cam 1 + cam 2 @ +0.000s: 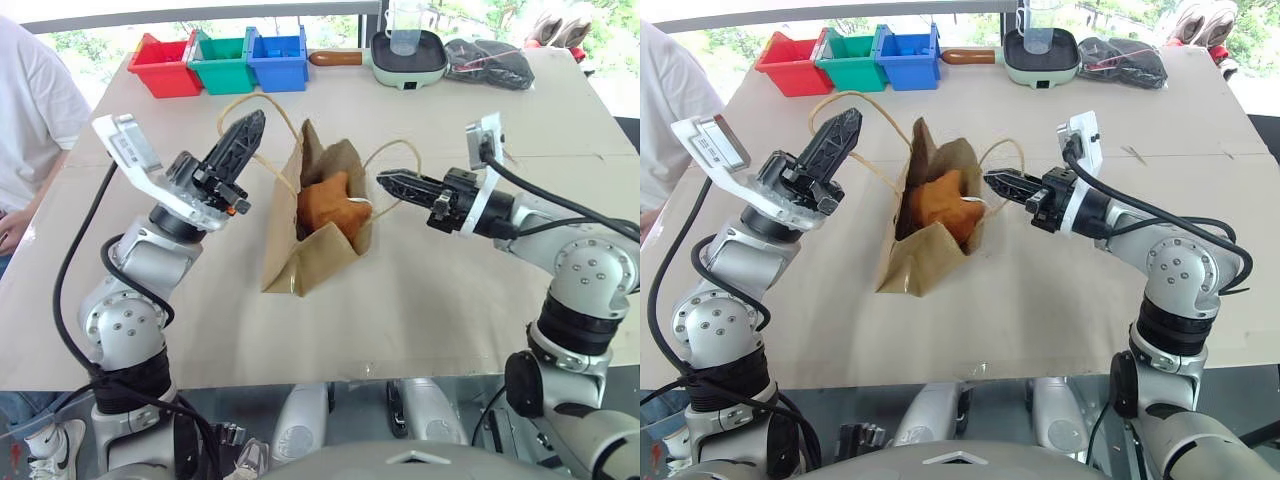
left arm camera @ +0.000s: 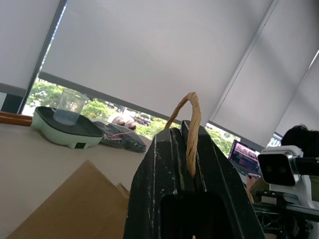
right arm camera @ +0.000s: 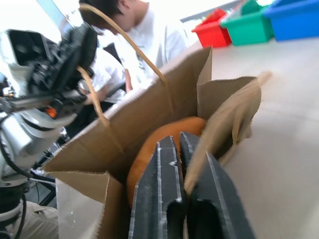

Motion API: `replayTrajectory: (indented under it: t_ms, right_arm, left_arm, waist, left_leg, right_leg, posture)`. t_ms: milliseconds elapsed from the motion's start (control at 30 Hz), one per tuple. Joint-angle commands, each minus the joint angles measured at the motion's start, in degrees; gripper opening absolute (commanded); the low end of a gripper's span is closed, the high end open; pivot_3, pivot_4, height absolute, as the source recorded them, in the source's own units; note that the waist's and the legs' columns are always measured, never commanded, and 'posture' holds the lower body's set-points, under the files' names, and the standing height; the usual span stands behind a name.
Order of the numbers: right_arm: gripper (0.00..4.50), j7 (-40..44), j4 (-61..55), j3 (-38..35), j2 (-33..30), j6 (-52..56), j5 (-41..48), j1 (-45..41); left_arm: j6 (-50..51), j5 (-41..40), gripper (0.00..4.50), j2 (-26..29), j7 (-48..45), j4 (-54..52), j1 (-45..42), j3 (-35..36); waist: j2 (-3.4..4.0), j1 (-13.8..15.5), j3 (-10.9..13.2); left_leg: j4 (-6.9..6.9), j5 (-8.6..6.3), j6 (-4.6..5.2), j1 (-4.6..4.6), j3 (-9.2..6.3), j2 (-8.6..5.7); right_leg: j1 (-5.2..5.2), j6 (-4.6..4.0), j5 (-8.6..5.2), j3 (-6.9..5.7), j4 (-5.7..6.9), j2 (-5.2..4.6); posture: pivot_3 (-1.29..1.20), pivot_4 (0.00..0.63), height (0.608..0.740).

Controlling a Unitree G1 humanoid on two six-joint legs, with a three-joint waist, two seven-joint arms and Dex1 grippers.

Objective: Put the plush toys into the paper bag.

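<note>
Left gripper (image 1: pixel 243 132) clamping bag handle (image 2: pixel 191 115), holding paper bag (image 1: pixel 318 228) open mid-table. Orange toy (image 1: pixel 327 205) sitting inside. Right gripper (image 1: pixel 384 181), fingers together, clamping the other handle. Coloured bins (image 1: pixel 222 60), pan (image 1: pixel 407 55) lining far edge.

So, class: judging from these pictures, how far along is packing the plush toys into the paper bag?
Done: the orange-brown plush toy sits inside the paper bag. In hand: the left gripper is shut on a cord handle, holding the bag open; the right gripper is shut on the other handle. Left: letting go of the handles.
</note>
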Motion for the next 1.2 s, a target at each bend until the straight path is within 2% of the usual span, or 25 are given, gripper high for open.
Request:
replayTrajectory:
  t_ms: [33, 167, 300, 533, 600, 633, 667, 700, 733, 833, 900, 933, 1000, 1100, 1200]
  right_arm:
    - [0.04, -1.57, -3.14, -3.37, 1.03, -4.73, 7.07, -7.65]
    - [0.04, -5.94, -3.86, -3.25, -0.17, -4.23, 12.26, -12.32]
    - [0.04, -5.8, -5.21, 2.68, -7.48, -5.36, 7.33, -5.49]
    - [0.04, -9.05, -6.46, 2.97, -10.73, -6.84, 8.72, -3.47]
    - [0.53, -7.93, -7.28, 2.53, -12.68, -7.24, 9.59, -2.32]
    - [0.74, -7.53, -7.95, 2.12, -13.85, -7.2, 10.12, -1.8]
    - [0.96, -6.55, -8.92, 0.71, -16.49, -6.53, 11.23, -0.63]
    - [1.56, -6.19, -9.71, -0.19, -18.39, -6.15, 12.27, 0.22]
    - [1.87, -4.23, -10.63, -2.39, -21.74, -5.16, 15.3, 2.24]
    - [1.92, -1.06, -12.15, -6.71, -28.78, -4.06, 22.26, 7.55]
    - [1.92, 0.15, -13.13, -7.55, -32.35, -4.43, 23.34, 11.32]
    - [1.92, 0.69, -13.96, -6.42, -33.89, -5.0, 21.93, 13.2]
    - [1.38, 0.19, -13.44, 3.81, -33.87, -11.02, 10.24, 15.87]
    - [0.09, -0.33, -9.32, 18.24, -29.61, -20.82, -4.13, 15.14]
    - [0.04, 0.2, -1.86, 28.13, -23.8, -29.69, -15.17, 12.16]
  left_arm:
    - [-1.2, 1.08, 0.0, 3.01, -3.68, 2.1, -4.51, 1.24]
    - [-2.23, 5.95, 0.0, 6.58, -10.41, 11.73, -9.88, 0.49]
    - [-5.85, 15.63, 0.0, 7.39, -20.25, 22.81, -13.76, -5.92]
    - [-9.26, 23.68, 0.0, 7.01, -26.94, 32.68, -20.99, -8.91]
    - [-8.39, 24.86, 0.0, 7.89, -28.87, 33.68, -21.27, -9.34]
    - [-7.23, 24.25, 0.69, 8.26, -29.63, 33.24, -20.95, -8.82]
    - [-6.17, 23.75, 0.76, 9.12, -30.11, 32.11, -19.8, -7.91]
    - [-5.37, 23.36, 1.25, 9.77, -30.42, 31.17, -18.86, -7.08]
    - [-3.98, 22.38, 1.58, 10.79, -30.43, 29.69, -17.01, -5.58]
    - [0.1, 19.38, 3.06, 13.34, -31.22, 25.39, -11.3, -2.07]
    - [3.18, 16.68, 4.12, 14.92, -32.25, 21.71, -6.07, 0.24]
    - [4.51, 15.63, 4.37, 15.52, -32.49, 19.72, -3.24, 1.2]
    - [4.35, 17.28, 4.5, 15.12, -31.85, 12.24, 5.57, -0.13]
    - [1.56, 22.14, 4.5, 11.46, -26.53, 6.98, 10.1, -3.82]
    - [-0.23, 26.58, 4.5, 7.23, -21.51, 4.37, 10.15, -8.19]
  waist:
    - [0.0, -0.05, 0.0]
    - [0.05, -0.21, 0.04]
    - [0.01, 0.01, 0.02]
    - [-0.04, -0.41, 0.07]
    - [-0.04, -0.5, 0.07]
    - [-0.04, -0.45, 0.07]
    - [-0.04, -0.34, 0.07]
    - [-0.04, -0.31, 0.07]
    - [-0.04, -0.3, 0.07]
    - [-0.05, -0.25, 0.07]
    - [-0.05, -0.29, 0.07]
    - [-0.04, -0.3, 0.07]
    - [-0.07, -0.45, 0.04]
    - [-0.04, -0.24, 0.06]
    - [-0.05, 0.53, 0.09]
  left_leg:
    - [0.0, 0.0, 0.0, 0.0, 0.0, 0.0]
    - [-0.05, 0.01, -0.01, 0.03, 0.05, -0.03]
    - [-0.12, 0.01, -0.01, -0.04, 0.1, -0.01]
    - [-0.11, 0.01, -0.01, -0.17, 0.08, 0.0]
    - [-0.16, 0.01, -0.01, -0.11, 0.08, 0.0]
    - [-0.18, 0.01, -0.01, -0.12, 0.08, 0.02]
    - [-0.19, 0.01, -0.01, -0.14, 0.05, 0.04]
    - [-0.19, 0.01, -0.01, -0.2, 0.01, 0.1]
    - [-0.19, 0.0, 0.0, -0.2, 0.03, 0.09]
    - [-0.2, -0.01, 0.02, -0.26, 0.05, 0.06]
    - [-0.22, -0.02, 0.04, -0.27, 0.08, 0.07]
    - [-0.23, -0.03, 0.05, -0.25, 0.1, 0.08]
    - [-0.25, -0.03, 0.05, -0.19, 0.11, 0.09]
    - [-0.32, -0.03, 0.05, 0.06, 0.21, 0.12]
    - [-0.08, 0.04, -0.04, -0.06, 0.11, 0.1]
  right_leg:
    - [0.0, 0.0, 0.0, 0.0, 0.0, 0.0]
    - [-0.02, -0.02, 0.0, -0.11, 0.02, 0.16]
    - [-0.01, -0.02, -0.01, -0.1, -0.11, 0.08]
    - [-0.22, -0.01, 0.0, 0.01, -0.02, 0.01]
    - [-0.24, -0.01, 0.0, 0.05, -0.01, 0.07]
    - [-0.26, -0.01, 0.0, 0.05, -0.01, 0.09]
    - [-0.28, -0.01, 0.0, 0.03, -0.02, 0.09]
    - [-0.31, -0.01, 0.0, 0.01, -0.04, 0.08]
    - [-0.31, -0.01, 0.0, 0.01, -0.04, 0.01]
    - [-0.31, -0.01, 0.0, 0.01, -0.16, -0.14]
    - [-0.3, 0.0, 0.0, 0.03, -0.25, -0.27]
    - [-0.29, -0.01, -0.01, 0.04, -0.25, -0.37]
    - [-0.27, -0.01, -0.01, 0.05, -0.24, -0.39]
    - [-0.14, 0.0, -0.01, 0.13, -0.25, -0.41]
    - [-0.15, 0.0, -0.01, -0.04, -0.15, -0.31]
  posture:
    - [0.0, 0.15, 0.74]
    - [0.0, 0.15, 0.74]
    - [0.0, 0.15, 0.74]
    - [0.0, 0.15, 0.74]
    - [0.0, 0.15, 0.74]
    - [0.0, 0.15, 0.74]
    - [0.0, 0.15, 0.74]
    - [0.0, 0.15, 0.74]
    - [0.0, 0.15, 0.74]
    - [0.0, 0.15, 0.74]
    - [0.0, 0.15, 0.74]
    - [0.0, 0.15, 0.74]
    - [0.0, 0.15, 0.74]
    - [0.0, 0.15, 0.74]
    - [0.0, 0.15, 0.74]
